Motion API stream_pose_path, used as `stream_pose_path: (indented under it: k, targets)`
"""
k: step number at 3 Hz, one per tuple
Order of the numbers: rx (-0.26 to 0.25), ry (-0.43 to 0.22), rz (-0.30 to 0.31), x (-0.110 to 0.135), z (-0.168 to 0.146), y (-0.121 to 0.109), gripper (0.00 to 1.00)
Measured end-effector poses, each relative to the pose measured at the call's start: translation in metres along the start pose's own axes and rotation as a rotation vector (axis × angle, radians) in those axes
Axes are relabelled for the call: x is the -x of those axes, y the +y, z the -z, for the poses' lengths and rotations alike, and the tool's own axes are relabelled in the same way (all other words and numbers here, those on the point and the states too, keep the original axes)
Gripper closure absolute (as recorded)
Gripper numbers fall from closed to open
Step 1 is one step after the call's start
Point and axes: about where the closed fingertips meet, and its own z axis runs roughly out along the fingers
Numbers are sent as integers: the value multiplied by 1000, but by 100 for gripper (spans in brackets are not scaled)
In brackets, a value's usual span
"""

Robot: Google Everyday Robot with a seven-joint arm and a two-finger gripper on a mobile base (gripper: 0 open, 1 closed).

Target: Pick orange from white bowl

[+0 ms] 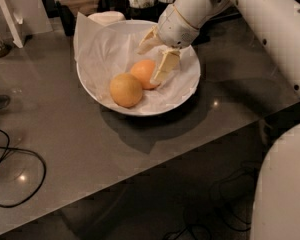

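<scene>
The white bowl (187, 91), wide and lined with crinkled white paper, sits on the grey table. In it lie the deeper orange (142, 71) and, in front of it to the left, a paler yellowish fruit (125, 90). My gripper (151, 59) reaches down from the upper right over the orange. It is open, with one finger (162, 67) at the orange's right side and the other finger (147, 41) behind it. The orange rests on the paper between them.
The table's front edge runs diagonally from lower left to right. A black cable (12, 176) loops on the table at the left. A white stand (9, 18) and dark items stand at the back. My white arm (260, 19) crosses the upper right.
</scene>
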Motion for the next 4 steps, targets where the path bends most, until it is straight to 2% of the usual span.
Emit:
stream_pose_path:
  k: [1, 4]
  targets:
    - [10, 29, -25, -11, -8, -1, 28]
    - [23, 81, -104, -43, -27, -8, 33]
